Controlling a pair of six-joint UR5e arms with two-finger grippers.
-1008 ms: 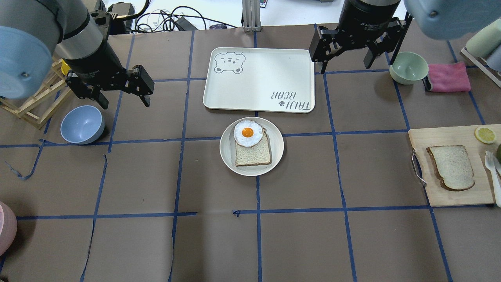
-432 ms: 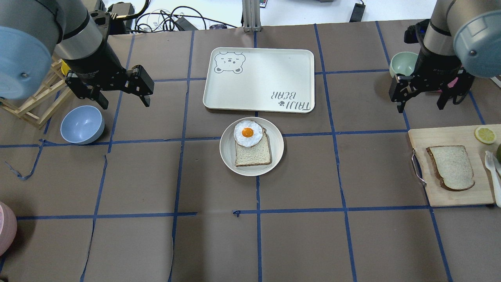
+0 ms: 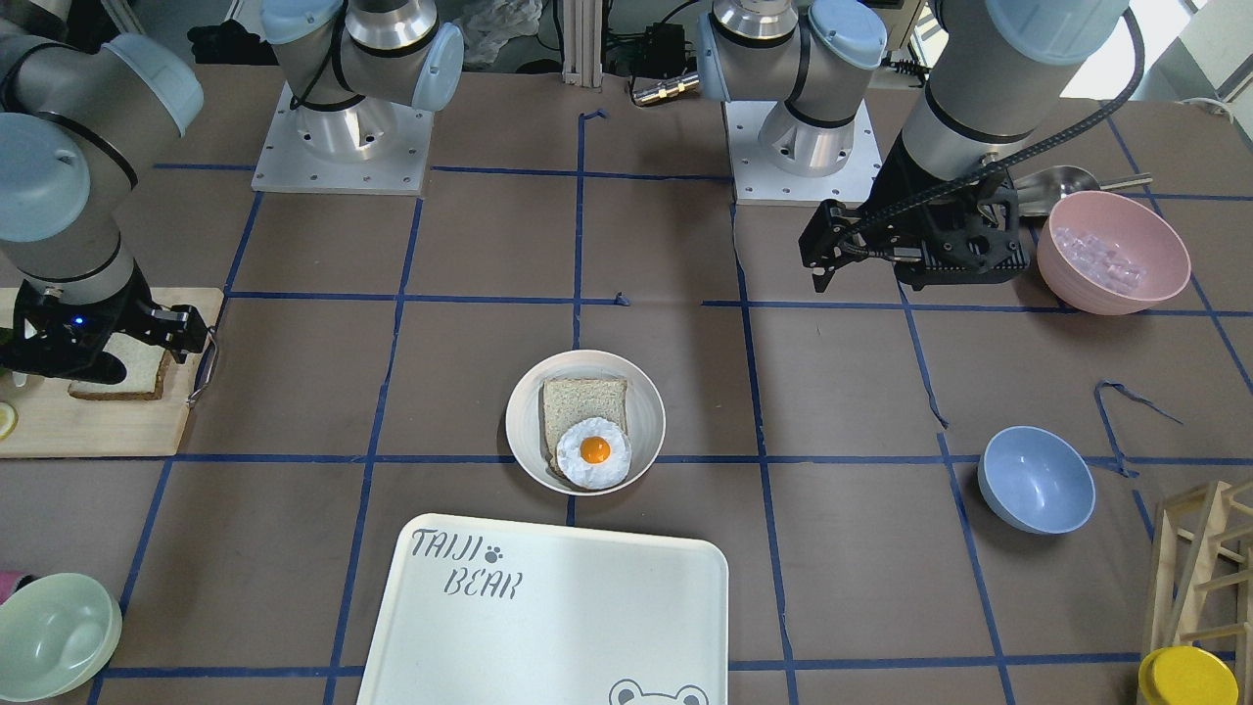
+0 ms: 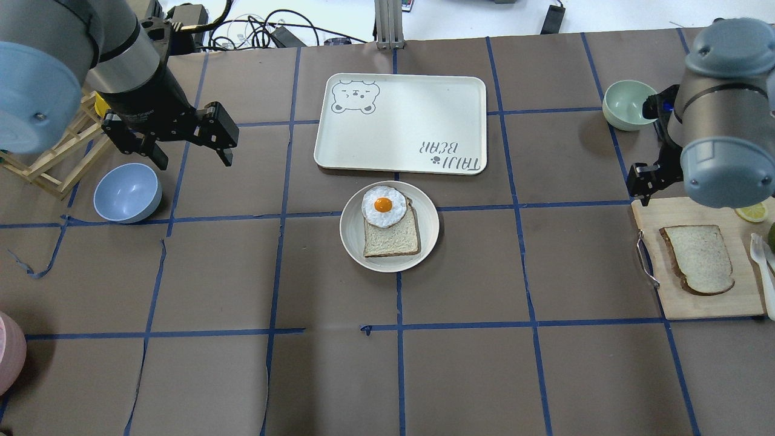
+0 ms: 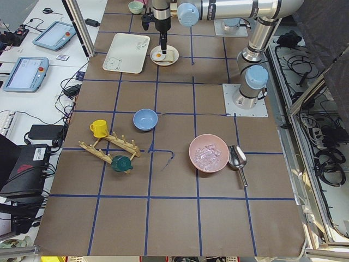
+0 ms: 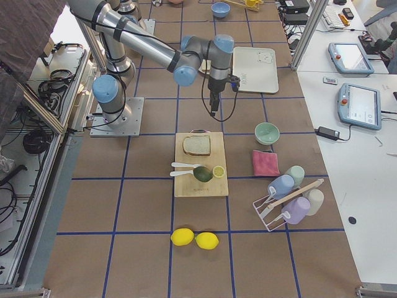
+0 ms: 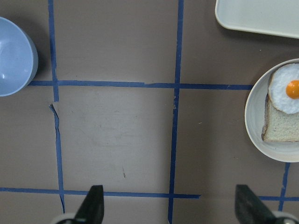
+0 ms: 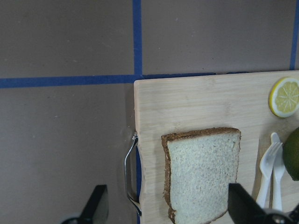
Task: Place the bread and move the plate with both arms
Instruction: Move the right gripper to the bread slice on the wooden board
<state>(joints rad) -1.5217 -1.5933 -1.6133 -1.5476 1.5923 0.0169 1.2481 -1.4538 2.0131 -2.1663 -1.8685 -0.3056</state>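
Note:
The bread [image 4: 696, 259], greyish-white with a dark crust, lies on a wooden cutting board [image 4: 678, 303] at the right. It also shows in the right wrist view [image 8: 201, 175]. My right gripper [image 8: 169, 205] is open and empty, hovering above the board's far left part, apart from the bread. In the overhead view my arm hides none of the bread. The cream plate [image 4: 351, 233] sits mid-table and holds a paler slice [image 4: 390, 239] topped with a fried egg [image 4: 383, 206]. My left gripper [image 4: 194, 158] is open and empty, above the table left of the plate.
The white "TAIJI BEAR" tray [image 4: 399, 121] lies just beyond the plate. A blue bowl [image 4: 127, 192] and a wooden rack [image 4: 48, 163] are at the left. A green bowl [image 4: 626, 104] is far right. A lemon slice [image 4: 751, 212] and a white fork [image 4: 760, 266] lie on the board.
My right arm has swung from beside the tray's far right corner to the right and back toward me, over the cutting board. The left arm has not moved.

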